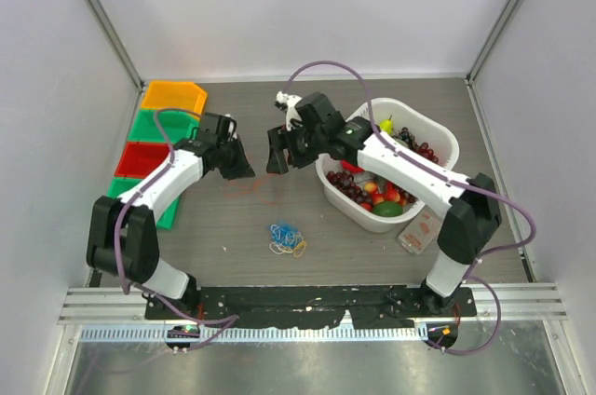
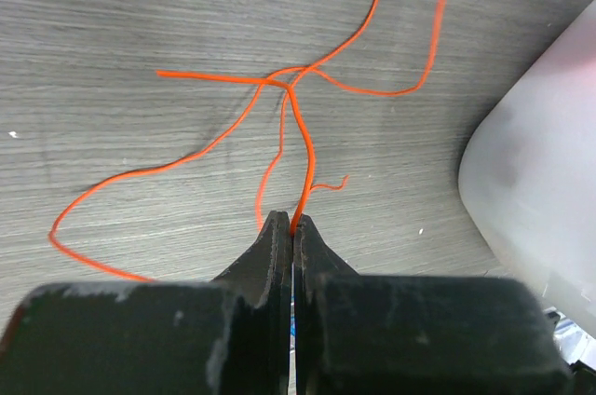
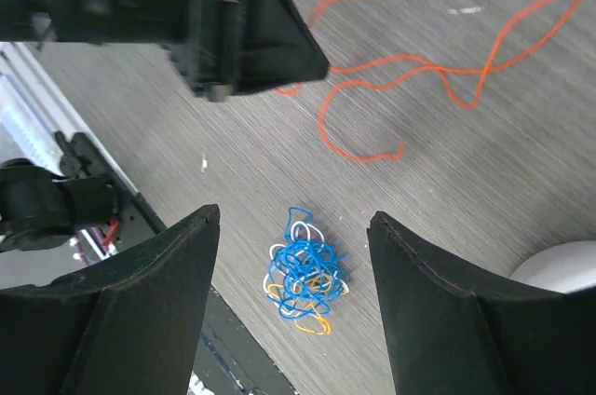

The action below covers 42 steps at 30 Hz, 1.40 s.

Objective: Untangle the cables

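Clamps left claw [image 2: 292, 220] tight on the orange cable [image 2: 287, 83] at the middle of the table [image 1: 354, 255], right claw [image 3: 293, 218] released and empty beside it, blue-white clump [image 3: 303, 274] loose toward its near edge. Risks cinching the orange crossing into a knot if pulled with no counter-hold.

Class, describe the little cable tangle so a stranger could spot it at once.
Start at the white basket of fruit on the grey table. Left of it, toward the near edge, lies a small clump. Unlike the loose red-orange wire farther back, it is a tight knot of blue, white and orange-tan loops.
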Motion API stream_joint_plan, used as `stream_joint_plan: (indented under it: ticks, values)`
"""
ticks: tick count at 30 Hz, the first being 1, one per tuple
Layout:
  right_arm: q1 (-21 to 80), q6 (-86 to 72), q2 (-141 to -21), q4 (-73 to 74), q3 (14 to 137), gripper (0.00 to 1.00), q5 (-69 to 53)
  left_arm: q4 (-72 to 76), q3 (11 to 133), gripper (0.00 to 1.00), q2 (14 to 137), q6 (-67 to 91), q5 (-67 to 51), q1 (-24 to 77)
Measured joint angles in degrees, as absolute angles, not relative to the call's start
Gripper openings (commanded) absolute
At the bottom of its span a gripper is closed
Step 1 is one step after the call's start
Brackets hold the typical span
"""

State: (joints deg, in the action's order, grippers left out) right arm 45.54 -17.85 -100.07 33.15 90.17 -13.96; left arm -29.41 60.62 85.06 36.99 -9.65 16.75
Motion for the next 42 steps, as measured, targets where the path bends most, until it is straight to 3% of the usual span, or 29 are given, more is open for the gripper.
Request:
stream_joint_plan:
  ticks: [8,14,20,24,25,26,33,42]
  values:
    - [44.4,-17.4,-88.5,31.3,85.1,0.72,-15.6,-29.2,63.9,0.01,92.3,36.8,-11.7,19.5]
    - [43.6,-17.5,-74.9,29.8,76.1,0.72,-14.2,-29.2,74.8,0.13,103.0,34.9,-11.7,22.7]
    - [43.4,-18.2,-67.3,28.7,69.5,0.72,-13.5,-30.1,80.2,0.57,108.7,32.3,-11.6,24.8]
    - [43.4,-18.6,-65.4,28.8,66.5,0.72,-13.3,-30.6,77.0,0.75,105.0,30.9,-9.9,25.5]
    - [43.4,-18.6,-64.9,28.8,66.0,0.72,-13.3,-31.0,76.1,0.89,103.6,30.7,-9.4,25.5]
    - [43.4,-18.7,-64.5,28.8,65.5,0.73,-13.3,-31.4,75.2,0.93,102.0,30.3,-8.8,25.4]
    - [43.4,-18.8,-62.0,29.0,64.8,0.72,-12.6,-32.4,72.7,1.0,95.5,26.4,-5.0,25.4]
    - [43.4,-18.7,-60.5,29.1,64.8,0.73,-11.7,-36.1,80.2,1.0,106.9,17.7,-4.0,28.1]
